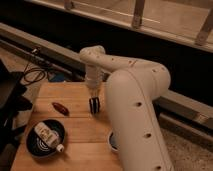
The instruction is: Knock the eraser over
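My white arm reaches down over the wooden table (75,127), and my gripper (94,104) points straight down at the table's right part. At its tip is a small dark upright shape with pale vertical stripes, the eraser (94,107), above the wood. Gripper and eraser overlap there, and I cannot tell whether they touch. The bulky forearm (132,110) hides the table's right edge.
A reddish-brown oblong thing (60,107) lies left of the gripper. A black bowl (35,145) at the front left holds a white bottle (46,134). A pale round rim (112,143) peeks out beside the forearm. Cables (31,75) and dark gear (10,102) lie to the left.
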